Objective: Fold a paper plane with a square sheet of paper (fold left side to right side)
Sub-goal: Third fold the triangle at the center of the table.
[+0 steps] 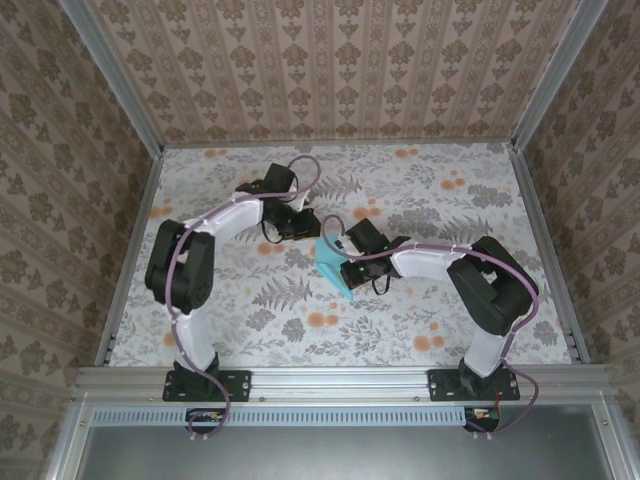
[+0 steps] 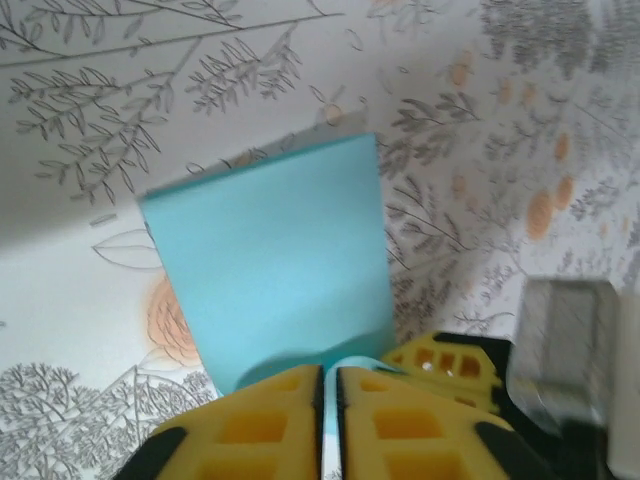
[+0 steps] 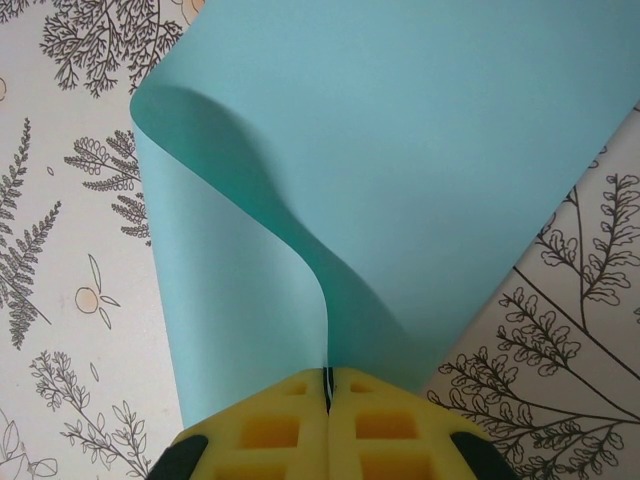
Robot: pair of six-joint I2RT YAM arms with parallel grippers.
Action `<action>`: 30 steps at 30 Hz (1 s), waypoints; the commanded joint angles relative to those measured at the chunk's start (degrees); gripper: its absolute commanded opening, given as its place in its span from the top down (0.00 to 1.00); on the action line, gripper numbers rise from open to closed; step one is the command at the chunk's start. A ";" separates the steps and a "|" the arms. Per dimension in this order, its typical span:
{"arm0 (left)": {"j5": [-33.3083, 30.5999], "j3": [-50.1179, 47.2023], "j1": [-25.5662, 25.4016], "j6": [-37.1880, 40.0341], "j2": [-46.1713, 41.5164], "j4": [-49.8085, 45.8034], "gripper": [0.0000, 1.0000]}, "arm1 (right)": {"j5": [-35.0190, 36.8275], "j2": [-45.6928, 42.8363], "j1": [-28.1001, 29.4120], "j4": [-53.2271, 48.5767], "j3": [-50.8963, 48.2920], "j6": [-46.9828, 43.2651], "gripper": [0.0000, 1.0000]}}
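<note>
the square sheet of paper (image 1: 333,266) sat near the centre of the top view, a small cyan shape on the floral table (image 1: 300,330), between the two arms' ends. the left gripper (image 1: 303,227) reached toward it from the upper left and the right gripper (image 1: 352,272) from the right, the two close together.

in the left wrist view the sheet (image 2: 270,260) filled the middle of the frame as a flat cyan panel, its lower edge curling toward the camera. the left gripper (image 2: 330,420) at the bottom edge had its yellow fingers (image 2: 260,430) almost together, a thin strip of cyan in the slit between them, but it was still above the paper, not yet holding it.

in the right wrist view the paper (image 3: 400,150) spread across the upper frame and bowed in a soft curl on the left. its edge ran straight down into the right gripper (image 3: 327,420), whose fingers (image 3: 390,435) were pressed together on it at the bottom centre.
</note>
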 commanded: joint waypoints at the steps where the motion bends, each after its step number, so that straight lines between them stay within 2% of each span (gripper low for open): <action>1: 3.92 -7.63 -0.86 -1.16 -3.18 6.04 0.90 | 0.09 1.59 -0.17 -3.34 0.77 -0.83 1.00; 6: 7.55 -14.45 -3.43 -2.80 -5.13 13.69 0.90 | 0.25 1.45 -0.08 -3.90 0.85 -1.05 1.00; 13: 6.54 -17.82 -5.69 -5.07 -3.75 17.83 0.91 | 0.31 1.34 -0.08 -4.28 0.84 -1.24 1.00; 30: 3.81 -18.99 -6.68 -4.51 0.50 17.46 0.91 | 0.44 2.07 -0.06 -5.21 1.60 -1.54 1.00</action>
